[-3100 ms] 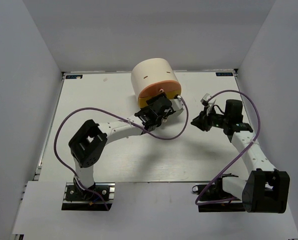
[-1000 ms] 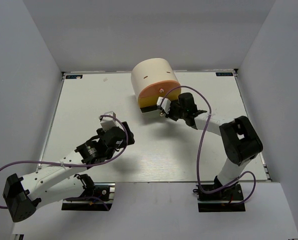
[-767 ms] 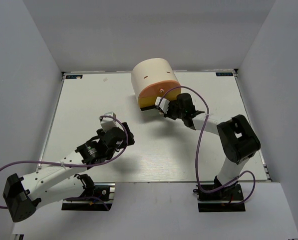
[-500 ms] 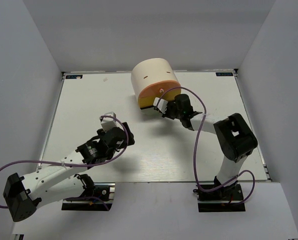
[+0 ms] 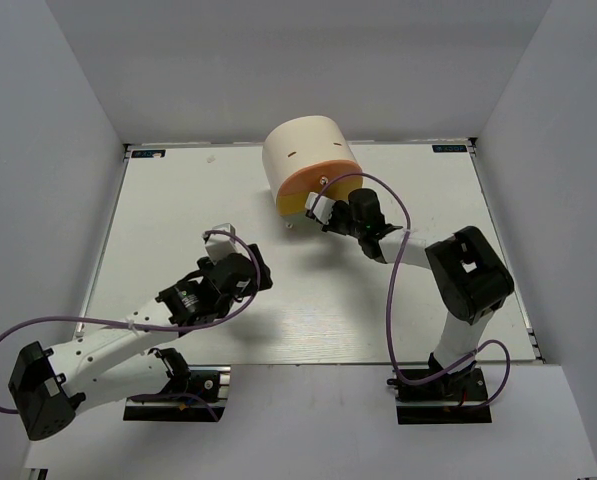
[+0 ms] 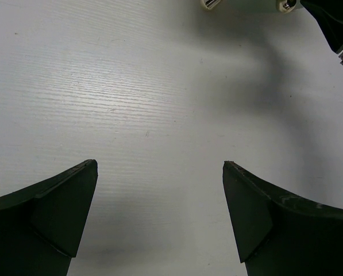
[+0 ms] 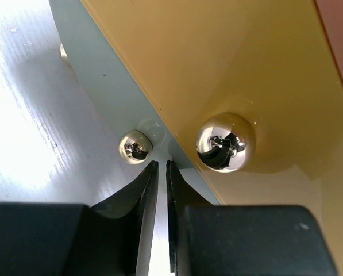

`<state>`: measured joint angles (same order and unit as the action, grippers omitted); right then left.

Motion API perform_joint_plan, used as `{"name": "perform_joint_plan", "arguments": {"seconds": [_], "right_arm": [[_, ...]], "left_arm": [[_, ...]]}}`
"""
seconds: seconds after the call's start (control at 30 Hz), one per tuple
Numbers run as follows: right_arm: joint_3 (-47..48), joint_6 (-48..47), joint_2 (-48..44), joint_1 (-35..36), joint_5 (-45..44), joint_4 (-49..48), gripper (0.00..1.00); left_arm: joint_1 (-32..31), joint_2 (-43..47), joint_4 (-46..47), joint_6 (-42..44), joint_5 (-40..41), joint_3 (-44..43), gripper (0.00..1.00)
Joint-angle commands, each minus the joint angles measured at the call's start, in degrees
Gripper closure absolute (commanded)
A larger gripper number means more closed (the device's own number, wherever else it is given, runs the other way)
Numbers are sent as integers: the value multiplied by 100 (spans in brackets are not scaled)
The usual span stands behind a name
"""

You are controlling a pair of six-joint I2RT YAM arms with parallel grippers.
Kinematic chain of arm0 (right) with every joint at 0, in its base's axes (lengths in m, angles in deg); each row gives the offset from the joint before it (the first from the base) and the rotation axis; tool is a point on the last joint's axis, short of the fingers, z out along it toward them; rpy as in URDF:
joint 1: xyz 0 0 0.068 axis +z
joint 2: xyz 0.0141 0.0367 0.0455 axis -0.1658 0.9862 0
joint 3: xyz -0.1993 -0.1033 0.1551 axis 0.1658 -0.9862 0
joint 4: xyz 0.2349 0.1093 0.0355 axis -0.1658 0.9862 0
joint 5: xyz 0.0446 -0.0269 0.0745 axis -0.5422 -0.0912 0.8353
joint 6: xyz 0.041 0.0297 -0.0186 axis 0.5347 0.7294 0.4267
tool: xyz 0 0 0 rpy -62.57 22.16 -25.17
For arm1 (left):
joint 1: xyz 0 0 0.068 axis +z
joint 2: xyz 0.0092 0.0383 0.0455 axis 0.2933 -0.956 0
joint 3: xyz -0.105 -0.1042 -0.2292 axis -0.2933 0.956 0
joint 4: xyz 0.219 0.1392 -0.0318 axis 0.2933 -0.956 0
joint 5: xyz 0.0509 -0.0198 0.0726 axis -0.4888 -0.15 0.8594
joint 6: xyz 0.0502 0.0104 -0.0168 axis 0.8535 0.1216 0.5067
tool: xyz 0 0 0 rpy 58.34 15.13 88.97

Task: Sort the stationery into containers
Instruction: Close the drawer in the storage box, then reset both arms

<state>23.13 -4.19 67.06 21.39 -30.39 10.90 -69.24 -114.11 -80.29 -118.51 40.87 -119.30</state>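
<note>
**Operator:** Report gripper state and target location.

**Arm:** My right gripper (image 7: 161, 164) is parted by only a slit and holds nothing. Its tips sit just beside the small knob (image 7: 134, 146) of the grey-green drawer (image 7: 96, 86), lowest in the cabinet (image 5: 308, 160). My left gripper (image 6: 160, 164) is wide open and empty above the tabletop (image 6: 131, 86). No stationery is in view.

**Operator:** Handling?

**Arm:** The knob looks rigid and polished, so probably slippery. Grip behind the ball and pull straight.

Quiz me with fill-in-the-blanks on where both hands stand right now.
The left hand hovers wide ___ over the white table.
The larger shiny round knob sits on the ___ drawer front.
The right hand, almost closed near the smaller knob, holds ___.
Missing: open; yellow; nothing.
</note>
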Motion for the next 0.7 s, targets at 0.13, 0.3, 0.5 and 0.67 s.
{"name": "perform_joint_plan", "arguments": {"seconds": [0.13, 0.3, 0.5, 0.67], "right_arm": [[-412, 427, -851, -53, 210, 295, 85], [-1498, 1228, -1898, -263, 158, 264, 99], [-1828, 2536, -3014, -596, -545, 595, 100], [-1652, 2837, -3166, -897, -704, 1027, 100]], "left_arm": [[15, -56, 515, -194, 67, -53, 0], [15, -249, 972, -467, 417, -248, 0], [199, -951, 1403, -590, 594, -765, 0], [437, -1760, 1193, -520, 761, -1696, 0]]}}
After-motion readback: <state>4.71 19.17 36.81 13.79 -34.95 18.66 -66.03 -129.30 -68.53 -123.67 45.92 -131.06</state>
